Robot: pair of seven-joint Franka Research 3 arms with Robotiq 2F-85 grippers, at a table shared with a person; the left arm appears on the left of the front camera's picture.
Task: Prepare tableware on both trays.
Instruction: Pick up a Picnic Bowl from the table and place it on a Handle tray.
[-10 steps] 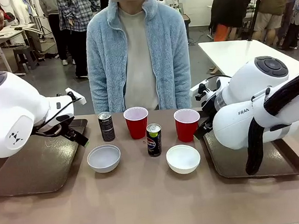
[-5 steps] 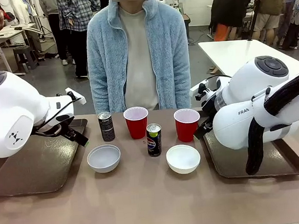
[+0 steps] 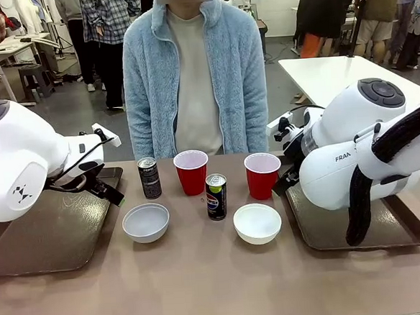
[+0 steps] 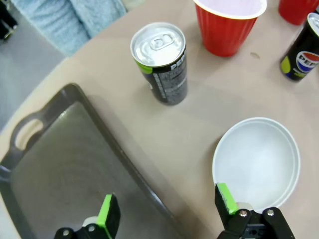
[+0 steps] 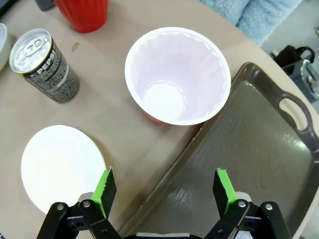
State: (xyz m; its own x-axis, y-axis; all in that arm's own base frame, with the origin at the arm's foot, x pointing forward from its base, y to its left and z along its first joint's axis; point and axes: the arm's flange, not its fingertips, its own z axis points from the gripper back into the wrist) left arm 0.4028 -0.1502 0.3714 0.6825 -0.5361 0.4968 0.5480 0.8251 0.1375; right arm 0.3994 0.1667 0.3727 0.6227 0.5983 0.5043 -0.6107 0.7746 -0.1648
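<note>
landmark: the black can point(image 3: 216, 197), upright in the middle of the table point(image 3: 204, 280). Everything below is placed off that.
dark can point(image 3: 149, 177): upright, left of the black can and a bit farther back, toward the person point(image 3: 193, 72)
left red cup point(image 3: 191, 172): mouth up, just behind the black can and a touch to its left, not touching it
right red cup point(image 3: 262, 175): mouth up too, behind the black can and off to its right
left bowl point(image 3: 146, 222): on the table left of the black can, nearer the robot's side
right bowl point(image 3: 257, 223): right of the black can and nearer the robot's side, close but apart
left tray point(image 3: 49, 233): flat on the table, well off to the left of the black can, past the left bowl
right tray point(image 3: 319, 229): same deal well off to the right, past the right bowl, with the big white arm hanging over it
left tool point(image 4: 167, 206): jaws wide, gripping nothing. It hangs left of the black can over the left tray's inner rim, one green pad above the tray, the other above the left bowl's edge.
right tool point(image 5: 164, 188): wide as well, nothing in it. It sits right of the black can over the right tray's inner rim, one pad by the right bowl, the other over the tray, with the right red cup straight ahead.
person: stands at the far edge of the table, pretty much straight behind the black can
</note>
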